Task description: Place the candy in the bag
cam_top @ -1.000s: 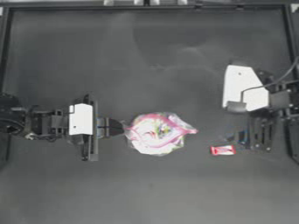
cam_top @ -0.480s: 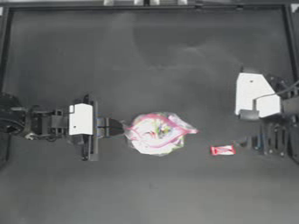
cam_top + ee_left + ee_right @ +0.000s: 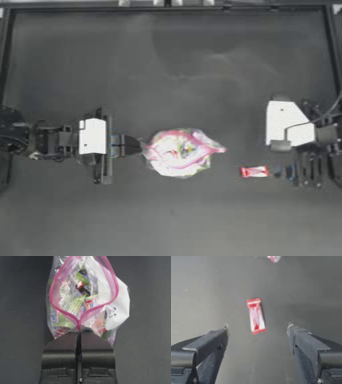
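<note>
Left gripper (image 3: 79,331): clenched on bag (image 3: 179,151) seal, mid-desk, mouth gaping.
Candy (image 3: 254,172): flat on desk (image 3: 174,60), between bag and right edge.
Right gripper (image 3: 257,331): spread wide, just short of candy.

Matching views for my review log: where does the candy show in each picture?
Top view: the candy lies on the table between the bag and the right gripper.
Left wrist view: not in it; only the bag, clamped by the left gripper.
Right wrist view: the candy lies ahead of the open jaws, untouched.
Shared landmark: the bag's pink seal, just visible in the right wrist view.
</note>
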Controlling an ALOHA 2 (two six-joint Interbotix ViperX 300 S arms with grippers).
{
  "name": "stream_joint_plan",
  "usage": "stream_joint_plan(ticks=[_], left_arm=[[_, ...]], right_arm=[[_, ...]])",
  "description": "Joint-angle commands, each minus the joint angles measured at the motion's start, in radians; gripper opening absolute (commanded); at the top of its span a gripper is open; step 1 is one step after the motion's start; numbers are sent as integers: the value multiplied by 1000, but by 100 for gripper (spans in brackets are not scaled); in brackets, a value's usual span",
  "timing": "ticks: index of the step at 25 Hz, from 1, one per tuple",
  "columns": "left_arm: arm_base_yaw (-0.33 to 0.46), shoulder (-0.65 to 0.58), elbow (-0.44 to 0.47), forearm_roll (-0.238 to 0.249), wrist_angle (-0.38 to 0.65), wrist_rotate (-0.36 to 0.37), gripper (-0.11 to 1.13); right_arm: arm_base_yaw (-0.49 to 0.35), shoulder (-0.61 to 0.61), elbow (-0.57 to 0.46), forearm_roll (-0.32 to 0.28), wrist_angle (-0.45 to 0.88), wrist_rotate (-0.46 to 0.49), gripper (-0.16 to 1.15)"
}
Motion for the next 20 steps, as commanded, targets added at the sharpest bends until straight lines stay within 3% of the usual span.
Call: stream_joint_plan(ticks=[1, 9, 20], left_arm=[[3, -23, -17, -2, -8, -2, 7], [6, -21, -18, -2, -8, 0, 7], [6, -18, -17, -2, -6, -2, 7]], right_arm=[[2, 35, -11, 3, -6, 0, 98], [8, 121, 2, 2, -46, 8, 98], [14, 186, 87, 3, -219, 74, 98]])
